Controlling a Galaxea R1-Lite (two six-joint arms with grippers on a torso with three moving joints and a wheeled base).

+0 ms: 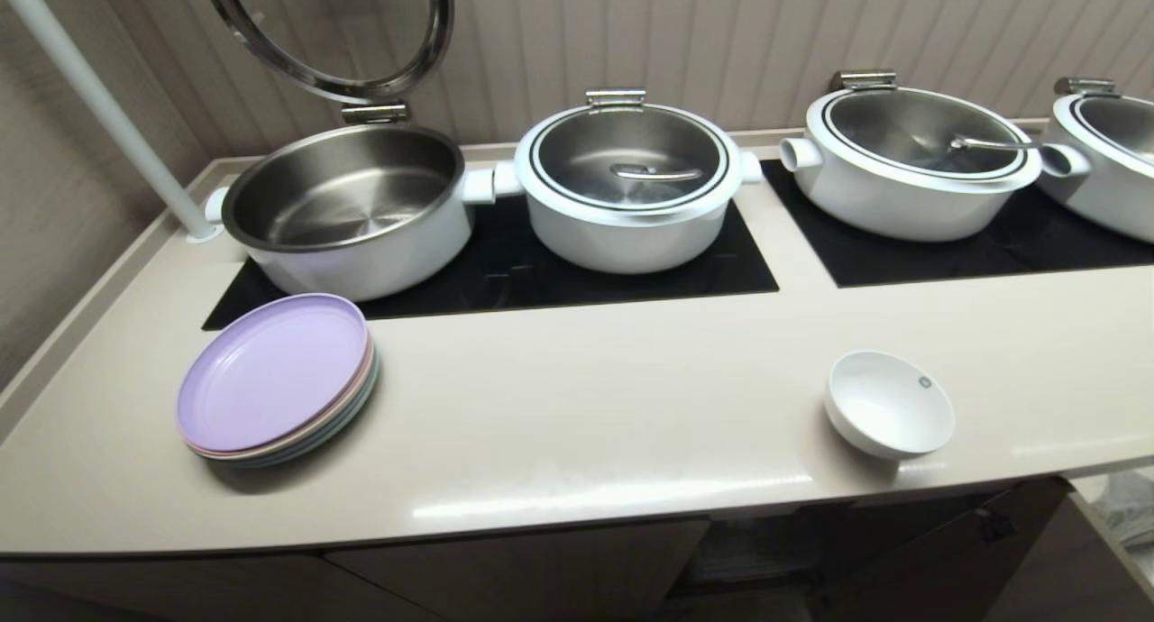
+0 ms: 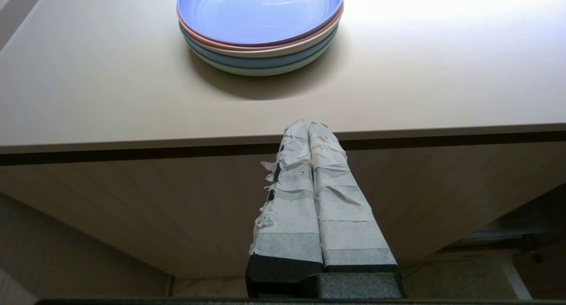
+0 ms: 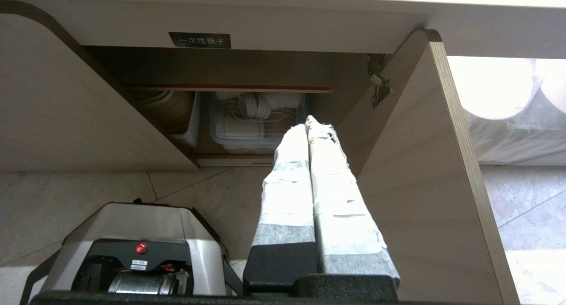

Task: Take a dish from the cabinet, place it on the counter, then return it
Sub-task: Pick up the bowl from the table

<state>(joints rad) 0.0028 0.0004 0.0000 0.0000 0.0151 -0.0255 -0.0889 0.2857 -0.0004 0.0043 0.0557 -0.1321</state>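
The dish, a small white bowl with a tiny blue-grey logo near its rim, sits upright on the beige counter toward the right front edge. No gripper shows in the head view. Below the counter, my right gripper is shut and empty, pointing at the open cabinet, whose doors stand swung out. My left gripper is shut and empty too, parked below the counter's front edge, in front of the plates.
A stack of pastel plates with a lilac top lies at the counter's left. Several white pots stand on black cooktop panels behind. Inside the cabinet a clear bin holds white dishes. My base stands on the floor.
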